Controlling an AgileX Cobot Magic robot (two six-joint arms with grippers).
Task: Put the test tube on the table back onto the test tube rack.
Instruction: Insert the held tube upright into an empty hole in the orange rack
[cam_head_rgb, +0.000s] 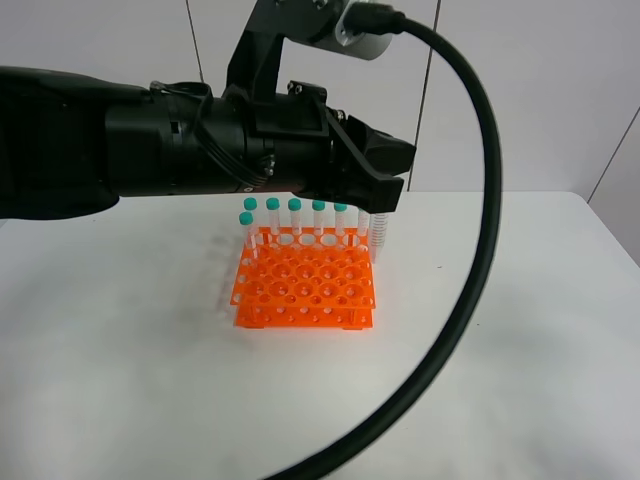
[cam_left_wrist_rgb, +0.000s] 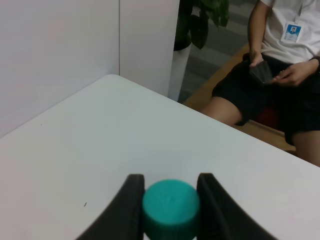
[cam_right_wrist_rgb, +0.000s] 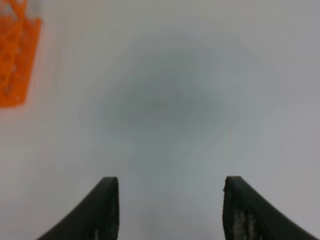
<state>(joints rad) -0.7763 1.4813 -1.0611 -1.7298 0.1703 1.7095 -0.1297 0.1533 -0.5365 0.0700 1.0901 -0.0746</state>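
currently the left gripper (cam_left_wrist_rgb: 170, 180) grasps the tube (cam_head_rgb: 378, 238) above the rack (cam_head_rgb: 305, 290) corner, not yet seated; right gripper (cam_right_wrist_rgb: 171, 180) released, empty.

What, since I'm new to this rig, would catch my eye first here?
The black arm spans the high view's upper left, its left hand shut on a teal-capped tube at the back right corner of the bright orange rack. More capped tubes line the rack's back.

rack (cam_right_wrist_rgb: 19, 75) blurred, cropped (right wrist view), person (cam_left_wrist_rgb: 280, 95) cut off
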